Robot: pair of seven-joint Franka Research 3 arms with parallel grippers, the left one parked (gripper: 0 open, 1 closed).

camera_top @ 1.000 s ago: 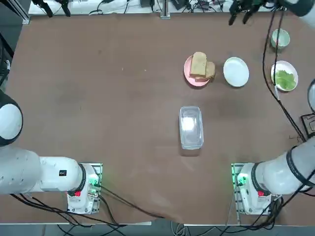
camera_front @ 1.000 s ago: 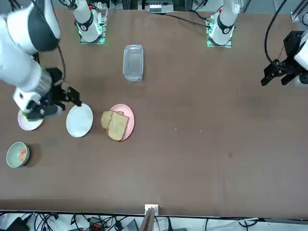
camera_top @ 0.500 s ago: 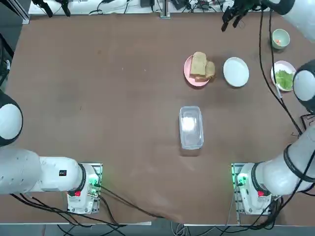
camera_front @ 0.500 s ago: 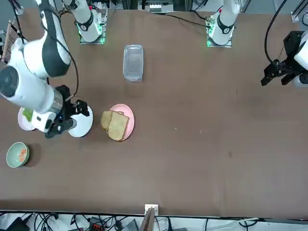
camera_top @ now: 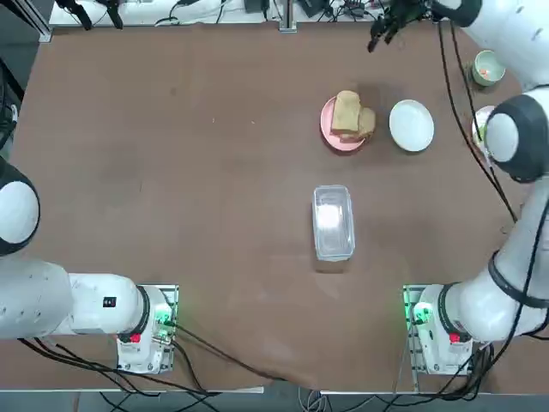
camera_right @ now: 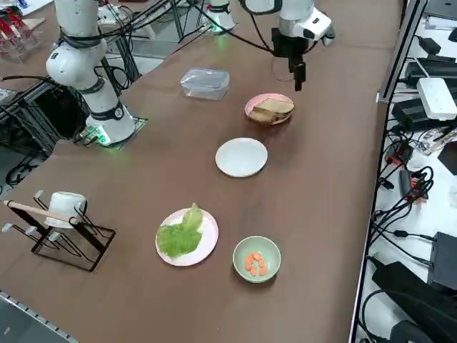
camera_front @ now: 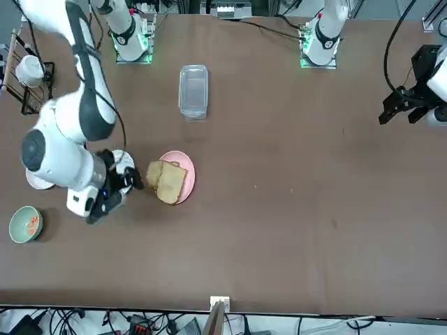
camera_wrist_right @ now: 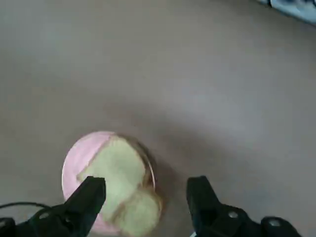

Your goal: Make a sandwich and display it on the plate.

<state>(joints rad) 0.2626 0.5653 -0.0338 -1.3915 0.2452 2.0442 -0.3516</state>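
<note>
Wrist view: right gripper (camera_wrist_right: 143, 197), jaws spread, empty, hangs above far edge of pink plate (camera_wrist_right: 79, 153); bread (camera_wrist_right: 121, 190) lies just below; white plate (camera_right: 241, 156) beside, bare.

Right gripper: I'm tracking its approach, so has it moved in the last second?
Yes. In the front view the open right gripper has shifted from beside the white plate toward the pink plate.

In the top view, the plate (camera_top: 412, 125) lies right of the bread plate (camera_top: 330, 129); the container (camera_top: 333, 221) lies nearer the arm bases.
</note>
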